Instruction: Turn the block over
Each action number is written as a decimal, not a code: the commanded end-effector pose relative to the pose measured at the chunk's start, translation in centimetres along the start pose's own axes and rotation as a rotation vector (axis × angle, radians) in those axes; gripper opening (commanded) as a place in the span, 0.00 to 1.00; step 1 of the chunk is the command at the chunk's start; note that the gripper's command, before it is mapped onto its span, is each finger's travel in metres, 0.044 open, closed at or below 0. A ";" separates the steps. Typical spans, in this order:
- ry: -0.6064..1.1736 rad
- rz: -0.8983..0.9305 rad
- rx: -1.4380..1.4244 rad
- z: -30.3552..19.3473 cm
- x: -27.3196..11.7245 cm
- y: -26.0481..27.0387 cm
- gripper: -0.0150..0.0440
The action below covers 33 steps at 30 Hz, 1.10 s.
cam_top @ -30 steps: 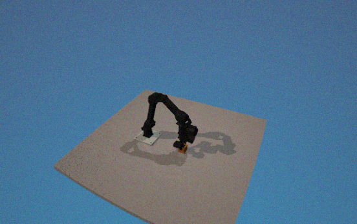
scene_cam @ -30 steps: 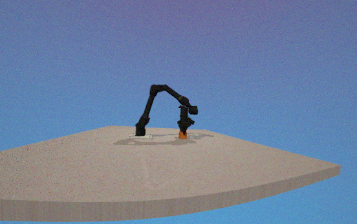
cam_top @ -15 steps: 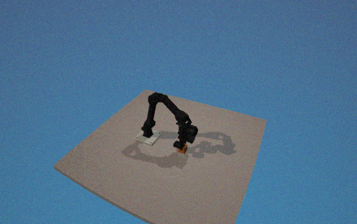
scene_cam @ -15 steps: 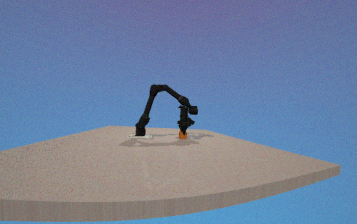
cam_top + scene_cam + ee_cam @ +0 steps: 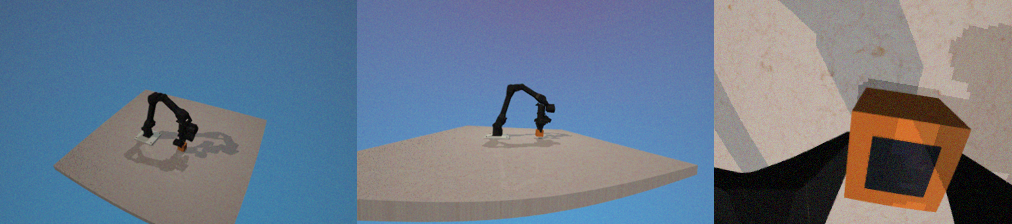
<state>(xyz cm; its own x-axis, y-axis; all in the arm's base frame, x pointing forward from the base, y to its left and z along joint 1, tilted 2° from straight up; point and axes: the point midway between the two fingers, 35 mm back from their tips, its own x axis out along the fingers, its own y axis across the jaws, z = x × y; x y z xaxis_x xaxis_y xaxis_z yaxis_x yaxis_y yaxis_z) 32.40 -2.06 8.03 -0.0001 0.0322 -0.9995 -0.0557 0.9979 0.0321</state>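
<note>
We are gripping the orange block (image 5: 903,156) in our gripper (image 5: 900,183) on the worktop (image 5: 774,63), its dark marked face (image 5: 902,165) pointing up.

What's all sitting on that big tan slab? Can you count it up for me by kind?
Orange block with a dark square mark on top, clamped in the tool: 1
Black robot arm: 1
White base plate under the arm: 1
Total: 3
</note>
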 end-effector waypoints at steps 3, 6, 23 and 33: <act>-0.025 -0.002 0.001 0.1 -0.8 0.0 0.25; -0.073 -0.001 0.003 0.2 -0.6 0.0 0.25; -0.357 0.000 0.005 0.1 -0.2 -0.1 0.25; -0.521 -0.003 0.001 -0.3 -0.2 0.0 0.25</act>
<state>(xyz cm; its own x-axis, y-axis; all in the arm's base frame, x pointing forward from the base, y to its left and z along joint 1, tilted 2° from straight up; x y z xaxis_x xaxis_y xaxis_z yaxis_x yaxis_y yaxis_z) 32.37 -2.19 7.97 0.4507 0.0497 -0.8913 -0.0508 0.9983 0.0300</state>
